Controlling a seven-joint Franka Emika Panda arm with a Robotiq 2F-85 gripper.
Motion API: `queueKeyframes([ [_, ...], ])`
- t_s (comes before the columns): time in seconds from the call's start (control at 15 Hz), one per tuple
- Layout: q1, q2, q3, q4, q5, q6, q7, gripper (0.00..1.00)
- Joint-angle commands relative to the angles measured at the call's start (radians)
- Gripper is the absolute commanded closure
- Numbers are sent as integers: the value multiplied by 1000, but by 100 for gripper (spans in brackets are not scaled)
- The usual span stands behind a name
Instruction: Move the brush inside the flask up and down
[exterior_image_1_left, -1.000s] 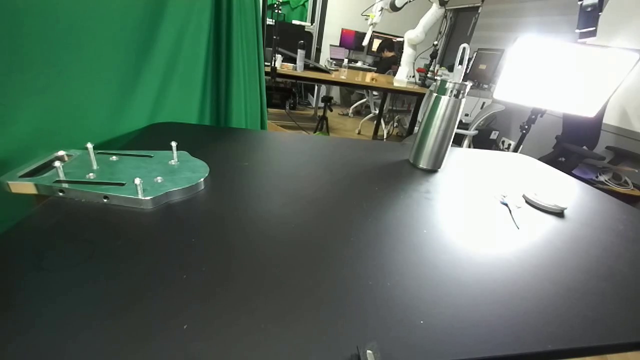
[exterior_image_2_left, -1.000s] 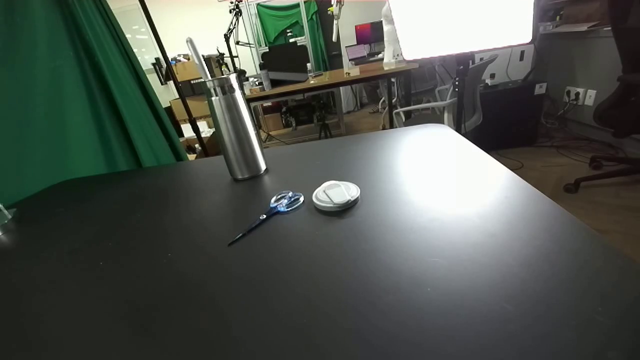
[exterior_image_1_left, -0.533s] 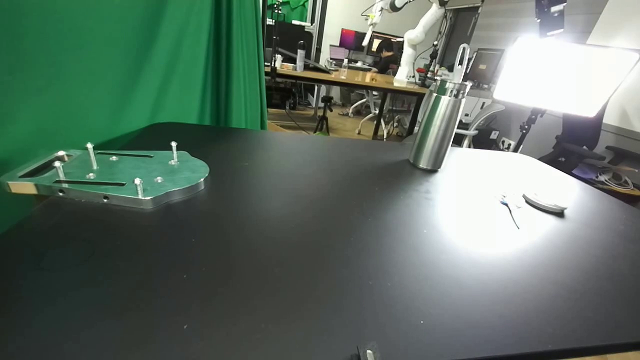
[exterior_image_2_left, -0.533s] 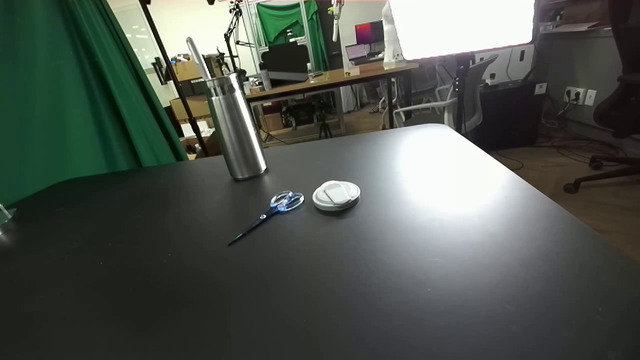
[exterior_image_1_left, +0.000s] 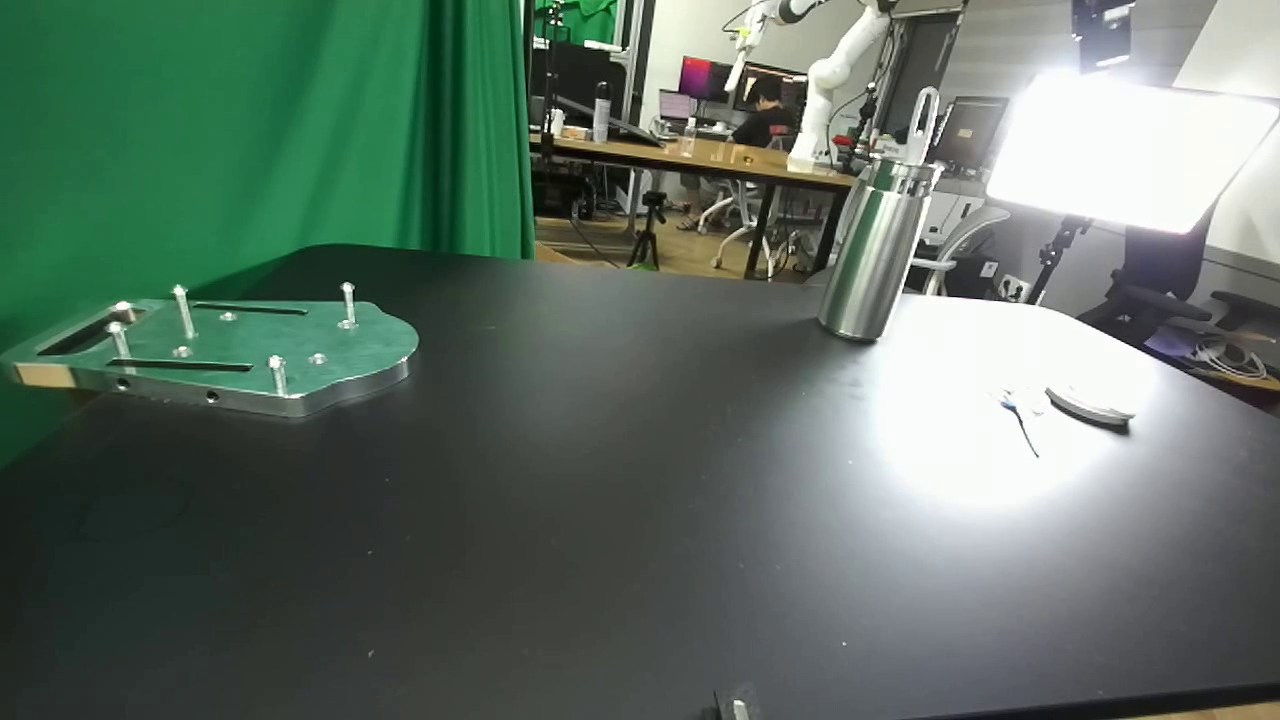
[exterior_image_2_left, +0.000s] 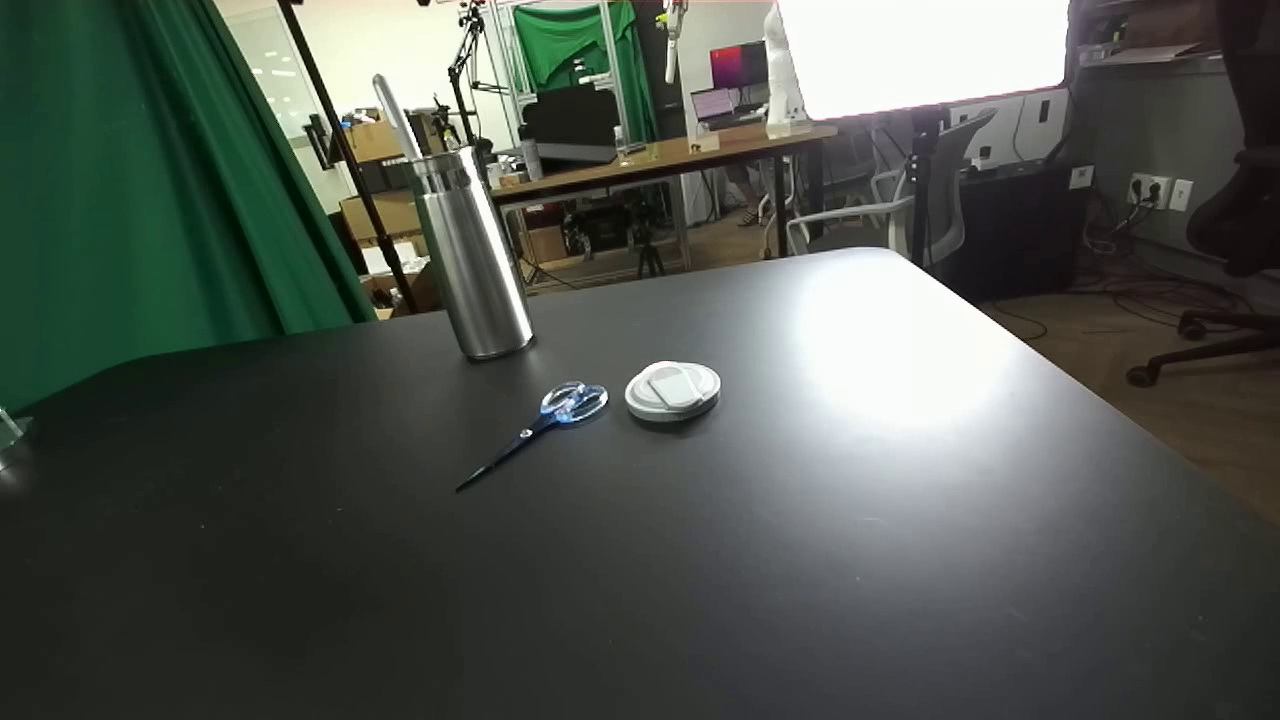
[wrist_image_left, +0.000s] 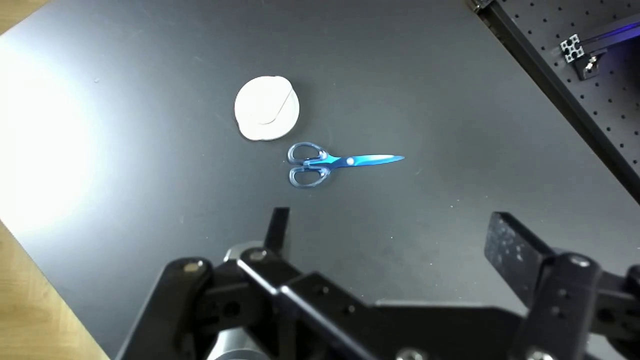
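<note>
The silver metal flask (exterior_image_1_left: 875, 255) stands upright on the black table in both exterior views (exterior_image_2_left: 474, 262). The pale looped handle of the brush (exterior_image_1_left: 917, 148) sticks up tilted out of its mouth and also shows in an exterior view (exterior_image_2_left: 399, 118). The bristles are hidden inside. In the wrist view my gripper (wrist_image_left: 390, 215) is open, with nothing between its fingers. A silver part of what looks like the flask (wrist_image_left: 235, 344) shows behind the left finger there; the brush is hidden. A dark part of the gripper (exterior_image_1_left: 1102, 30) shows at the top, above the table.
Blue-handled scissors (wrist_image_left: 345, 161) and a round white lid (wrist_image_left: 266, 108) lie on the table near the flask. A green-looking metal plate with pegs (exterior_image_1_left: 270, 345) lies at the far side in an exterior view. A bright light panel (exterior_image_1_left: 1130, 150) stands behind the table edge.
Between one second and half a second ago, the dark gripper part at the top of an exterior view moved left; it has barely moved since. The flask and brush have not moved.
</note>
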Motion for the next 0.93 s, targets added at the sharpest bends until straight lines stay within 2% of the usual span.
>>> queueKeyframes([
  [0.0, -30, 6, 31, 5, 25, 34, -44, 0],
  [0.33, -40, 80, 63, 50, 108, 164, -79, 0],
  [0.87, -34, 158, 104, 80, 119, 363, -92, 0],
])
